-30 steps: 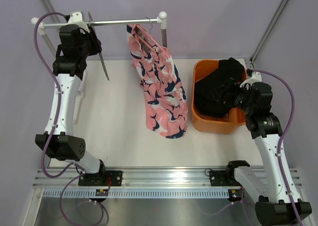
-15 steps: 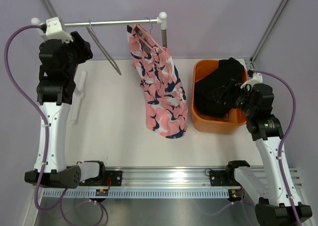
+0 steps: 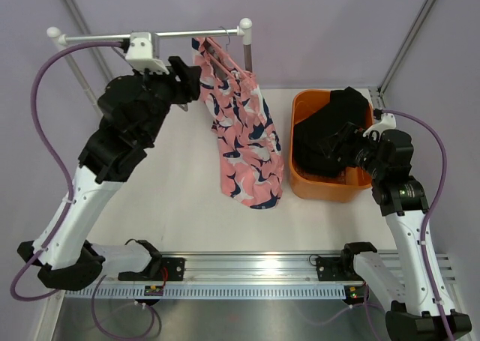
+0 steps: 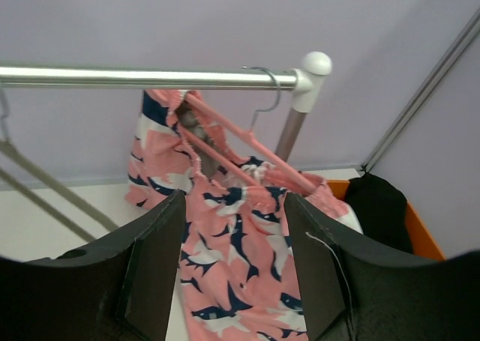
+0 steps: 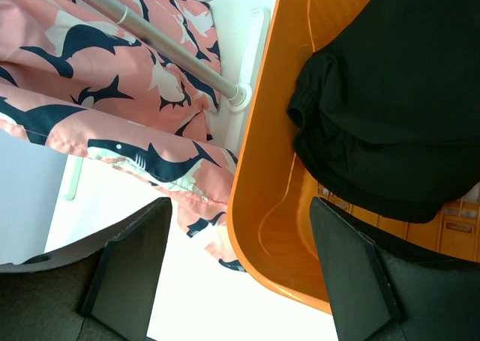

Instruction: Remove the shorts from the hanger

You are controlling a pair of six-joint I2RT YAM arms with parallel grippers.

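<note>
Pink shark-print shorts (image 3: pixel 244 142) are hung on a pink hanger (image 4: pixel 247 142) at the right end of the metal rail (image 3: pixel 195 33). Left tool (image 4: pixel 232 206) is held spread just beside them, right tool (image 5: pixel 240 206) spread wide over the orange basket (image 3: pixel 300 180).

**No words to read here**

I look through all my cameras and find no letters, numbers, brand names or signs that I can read. The shorts (image 3: pixel 244 139) have only shark pictures on them, not writing.
</note>
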